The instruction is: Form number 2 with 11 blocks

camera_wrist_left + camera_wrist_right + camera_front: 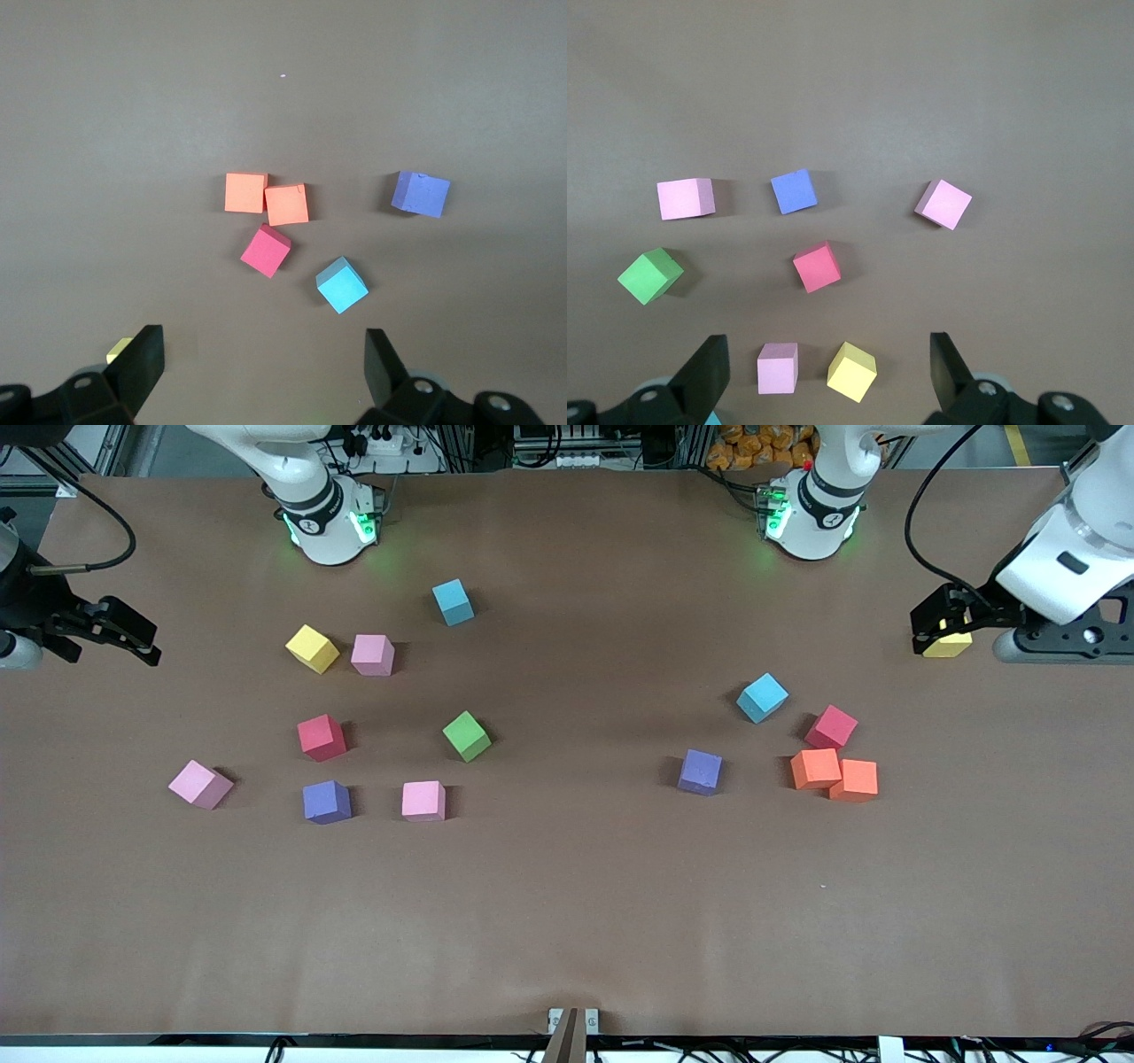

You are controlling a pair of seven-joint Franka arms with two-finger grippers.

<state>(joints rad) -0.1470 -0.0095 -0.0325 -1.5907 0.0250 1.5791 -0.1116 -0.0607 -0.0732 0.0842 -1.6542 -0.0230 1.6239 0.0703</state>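
Starting cleanly means committing one end effector to an isolated cube, descending square to its faces. Front view: fourteen blocks (467, 736) scattered on the desk (567, 921), no digit formed. Left wrist view: left end effector (264, 367) open, empty, over five cubes. Right wrist view: right end effector (830, 370) open, empty, seven cubes.

No readable text, label, brand, number or sign is seen anywhere; small markings on the arm bases are too tiny to be made out.
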